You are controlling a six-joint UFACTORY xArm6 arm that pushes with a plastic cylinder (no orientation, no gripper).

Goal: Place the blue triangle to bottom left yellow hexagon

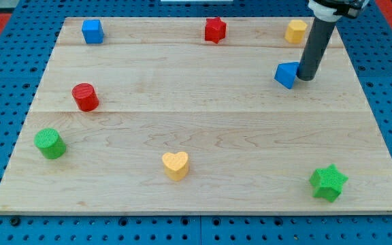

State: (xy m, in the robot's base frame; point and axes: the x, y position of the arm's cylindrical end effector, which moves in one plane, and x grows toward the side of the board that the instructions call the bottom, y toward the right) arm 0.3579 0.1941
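The blue triangle (pixel 286 74) lies at the view's upper right of the wooden board (pixel 203 119). The yellow hexagon (pixel 295 31) sits near the board's top edge, above the triangle and slightly to its right. My tip (pixel 305 77) rests on the board right against the triangle's right side, below the hexagon. The dark rod rises from it toward the view's top right.
A blue cube (pixel 92 31) sits at the top left and a red star (pixel 215 30) at the top middle. A red cylinder (pixel 85 97) and a green cylinder (pixel 50 143) are at the left. A yellow heart (pixel 175 165) is at the bottom middle, a green star (pixel 329 182) at the bottom right.
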